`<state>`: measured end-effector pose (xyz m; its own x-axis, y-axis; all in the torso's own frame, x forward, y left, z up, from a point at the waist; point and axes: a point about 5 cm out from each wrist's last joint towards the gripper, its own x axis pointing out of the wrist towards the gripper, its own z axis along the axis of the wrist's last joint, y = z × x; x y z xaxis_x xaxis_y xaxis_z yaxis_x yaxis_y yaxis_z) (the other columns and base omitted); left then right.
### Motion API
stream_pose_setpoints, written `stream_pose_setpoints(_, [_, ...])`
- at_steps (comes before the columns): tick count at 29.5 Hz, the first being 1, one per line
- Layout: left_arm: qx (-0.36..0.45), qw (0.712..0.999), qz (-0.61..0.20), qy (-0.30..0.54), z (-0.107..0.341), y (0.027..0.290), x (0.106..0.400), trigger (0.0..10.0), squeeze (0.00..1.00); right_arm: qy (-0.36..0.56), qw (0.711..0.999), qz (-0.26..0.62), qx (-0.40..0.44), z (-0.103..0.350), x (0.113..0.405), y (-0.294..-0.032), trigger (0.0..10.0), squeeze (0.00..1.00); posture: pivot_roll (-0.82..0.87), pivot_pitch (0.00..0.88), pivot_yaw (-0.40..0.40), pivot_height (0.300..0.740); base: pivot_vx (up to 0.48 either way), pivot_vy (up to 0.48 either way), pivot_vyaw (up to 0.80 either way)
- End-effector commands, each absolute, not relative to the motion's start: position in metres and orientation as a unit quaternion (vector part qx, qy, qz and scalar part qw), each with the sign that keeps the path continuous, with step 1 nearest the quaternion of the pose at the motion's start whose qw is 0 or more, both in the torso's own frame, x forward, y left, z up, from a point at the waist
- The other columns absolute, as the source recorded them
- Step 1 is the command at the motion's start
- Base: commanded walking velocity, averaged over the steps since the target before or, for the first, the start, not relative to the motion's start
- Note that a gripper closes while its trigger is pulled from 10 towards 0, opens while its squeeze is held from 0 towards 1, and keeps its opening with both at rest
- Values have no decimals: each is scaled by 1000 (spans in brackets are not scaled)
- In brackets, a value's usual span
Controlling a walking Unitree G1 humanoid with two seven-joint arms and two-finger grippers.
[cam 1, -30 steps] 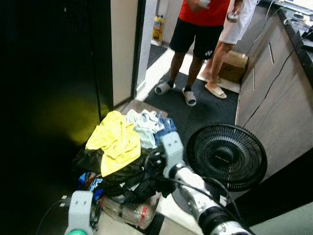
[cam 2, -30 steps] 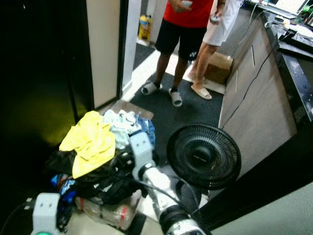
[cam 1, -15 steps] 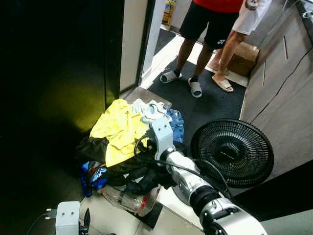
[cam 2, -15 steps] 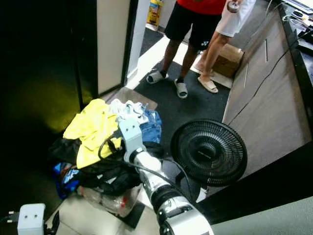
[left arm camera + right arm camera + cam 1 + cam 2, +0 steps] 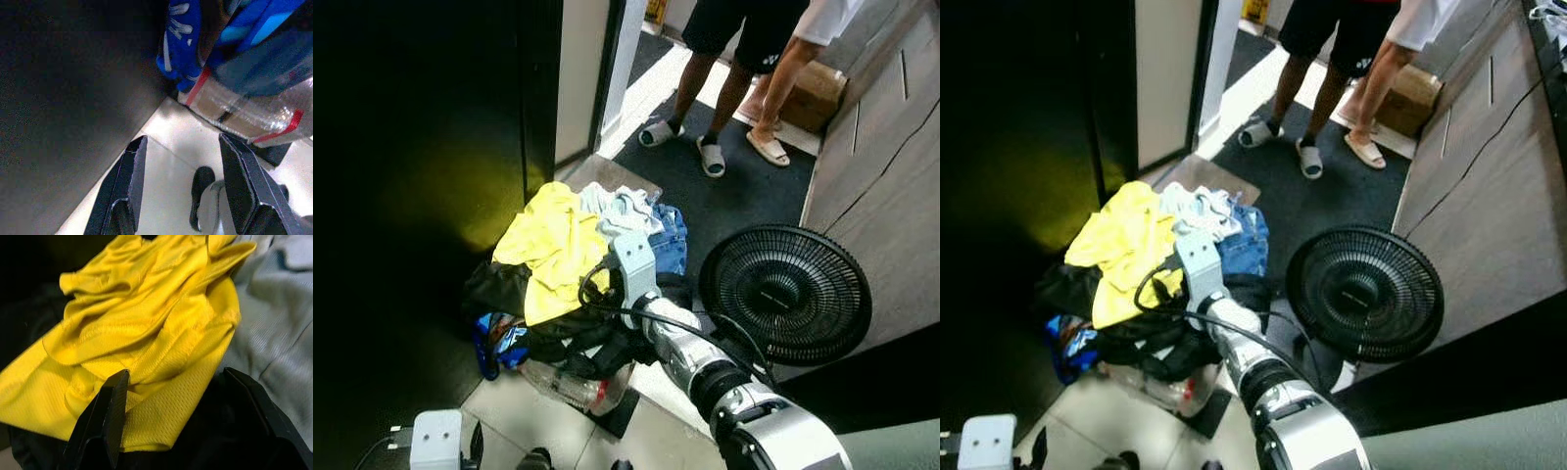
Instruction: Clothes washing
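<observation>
A heap of clothes lies on a clear plastic bin on the floor. On top is a yellow shirt, with a pale grey garment and blue jeans beside it. Black clothes and a blue garment lie lower down. My right arm stretches over the heap. My right gripper is open, just above the yellow shirt, holding nothing. My left gripper is open over the floor tiles beside the bin.
A black floor fan stands right of the heap, close to my right arm. Two people in sandals stand on the dark mat beyond, by a cardboard box. A dark wall is on the left and a cabinet front on the right.
The camera has tilted down and the scene has shifted up. My right wrist has moved further over the heap toward the yellow shirt. My left wrist has sunk lower in view.
</observation>
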<state>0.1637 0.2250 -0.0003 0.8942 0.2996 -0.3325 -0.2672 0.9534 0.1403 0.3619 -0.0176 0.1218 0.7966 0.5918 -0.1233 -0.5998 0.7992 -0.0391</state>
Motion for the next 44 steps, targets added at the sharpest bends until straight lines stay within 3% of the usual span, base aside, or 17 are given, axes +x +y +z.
stream_pose_setpoints(1, [43, 967, 149, 203, -8, 223, 153, 10000, 0, 58, 932, 358, -15, 121, 348, 17, 10000, 0, 399, 253, -176, 740, 0, 0, 0])
stream_pose_setpoints(12, [38, 965, 160, 207, -4, 222, 151, 10000, 0, 11, 923, 382, 32, 158, 354, 38, 10000, 0, 406, 243, -187, 740, 0, 0, 0])
stream_pose_setpoints(20, [42, 964, 159, 209, 2, 221, 141, 10000, 0, 94, 923, 374, 7, 119, 340, 39, 10000, 0, 427, 292, -179, 740, 0, 0, 0])
stream_pose_setpoints(27, [46, 959, 169, 222, 1, 224, 127, 10000, 0, 118, 922, 369, 4, 113, 337, 40, 10000, 0, 453, 306, -179, 740, 0, 0, 0])
stream_pose_setpoints(28, [46, 959, 170, 223, 1, 224, 127, 10000, 0, 114, 922, 369, 8, 117, 339, 40, 2157, 0, 456, 303, -183, 740, 0, 0, 0])
stream_pose_setpoints(29, [46, 958, 171, 224, 1, 224, 127, 10000, 0, 110, 923, 369, 10, 119, 340, 41, 2157, 0, 456, 303, -183, 740, 0, 0, 0])
stream_pose_setpoints(30, [45, 958, 172, 224, 1, 224, 127, 10000, 0, 105, 923, 371, 17, 123, 342, 41, 0, 0, 454, 298, -187, 740, 0, 0, 0])
stream_pose_setpoints(40, [42, 959, 172, 221, 0, 222, 135, 10000, 0, 80, 922, 375, 48, 137, 348, 39, 0, 0, 433, 264, -186, 740, 0, 0, 0])
stream_pose_setpoints(44, [41, 961, 165, 218, -1, 221, 146, 10000, 0, 65, 929, 358, 70, 141, 356, 26, 0, 0, 414, 240, -184, 740, 0, 0, 0])
